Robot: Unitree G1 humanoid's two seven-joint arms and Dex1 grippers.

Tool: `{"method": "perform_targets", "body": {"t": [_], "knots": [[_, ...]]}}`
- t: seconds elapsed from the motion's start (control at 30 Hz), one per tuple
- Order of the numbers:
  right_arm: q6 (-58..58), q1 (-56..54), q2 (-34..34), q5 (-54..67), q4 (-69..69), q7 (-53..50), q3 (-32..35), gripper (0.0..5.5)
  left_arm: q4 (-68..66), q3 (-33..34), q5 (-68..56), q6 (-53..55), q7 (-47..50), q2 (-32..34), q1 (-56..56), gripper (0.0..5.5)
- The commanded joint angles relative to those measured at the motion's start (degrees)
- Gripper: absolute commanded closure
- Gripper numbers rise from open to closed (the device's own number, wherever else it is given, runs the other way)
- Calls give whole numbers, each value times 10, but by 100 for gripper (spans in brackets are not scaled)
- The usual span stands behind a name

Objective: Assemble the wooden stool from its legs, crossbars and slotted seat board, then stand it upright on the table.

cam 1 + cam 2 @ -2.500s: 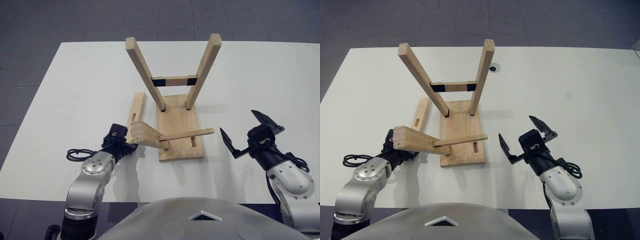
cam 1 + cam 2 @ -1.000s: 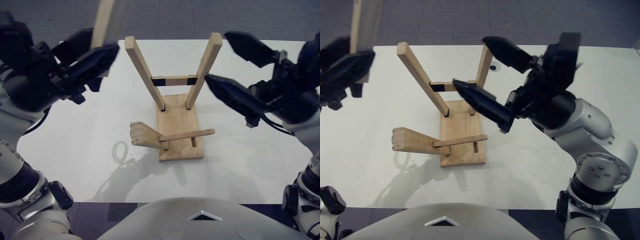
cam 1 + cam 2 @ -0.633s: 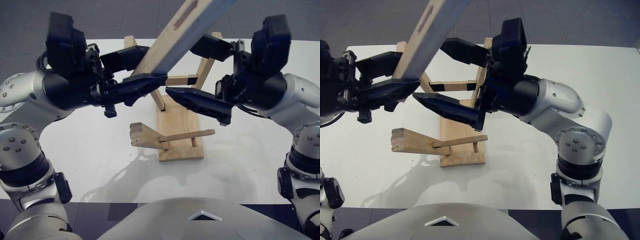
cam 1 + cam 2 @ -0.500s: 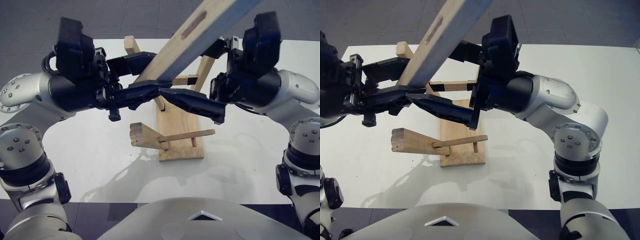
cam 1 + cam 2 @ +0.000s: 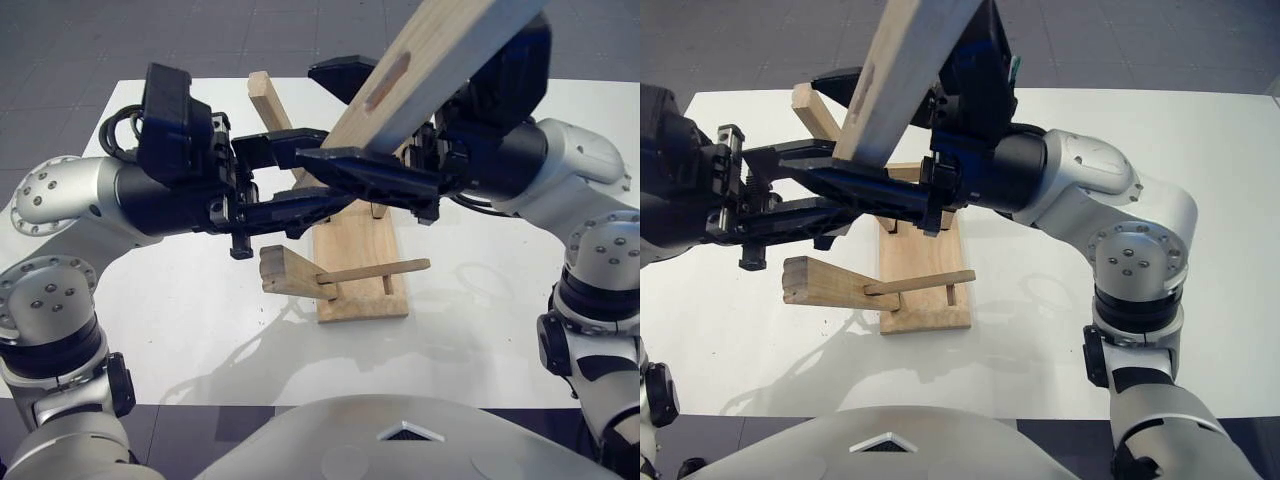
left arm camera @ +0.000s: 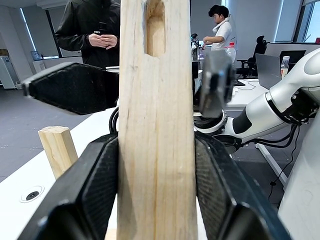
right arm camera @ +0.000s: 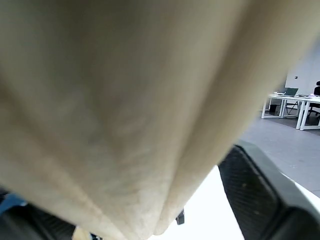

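A slotted wooden leg (image 5: 430,50) slants up above the table, and my left gripper (image 6: 156,150) is shut on its lower end. The black fingers (image 6: 95,195) press both of its sides. My right gripper (image 5: 355,125) is open and straddles the same leg from the other side, one finger above it and one below. On the table lies the seat board (image 5: 352,292) with two upright legs (image 5: 262,92) in its far end. A third leg (image 5: 288,272), with a crossbar (image 5: 378,268) stuck in it, stands up from the board's near end.
The white table (image 5: 150,300) has free room left and right of the board. A small cable hole (image 6: 31,194) is in the tabletop. People stand by desks in the room behind.
Both arms have drawn closer together. My right gripper's fingers have moved in around the raised leg, now overlapping the left gripper's fingers. The parts on the table have not moved.
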State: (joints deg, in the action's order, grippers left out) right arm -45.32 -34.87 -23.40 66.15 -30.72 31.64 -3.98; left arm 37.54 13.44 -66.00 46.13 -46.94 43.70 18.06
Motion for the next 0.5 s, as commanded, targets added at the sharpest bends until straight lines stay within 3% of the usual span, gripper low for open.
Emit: {"method": "perform_targets", "body": {"t": [0.03, 0.2, 0.5], "knots": [[-14, -5, -2, 25, 10, -2, 15, 234, 5, -3, 10, -10, -9, 15, -7, 343], [-31, 10, -30, 49, 17, 20, 31, 336, 1, -1, 11, -14, -16, 21, -10, 343], [-46, 46, -82, 56, 12, 107, 29, 344, -23, -13, 21, -18, -25, 22, 0, 343]]}}
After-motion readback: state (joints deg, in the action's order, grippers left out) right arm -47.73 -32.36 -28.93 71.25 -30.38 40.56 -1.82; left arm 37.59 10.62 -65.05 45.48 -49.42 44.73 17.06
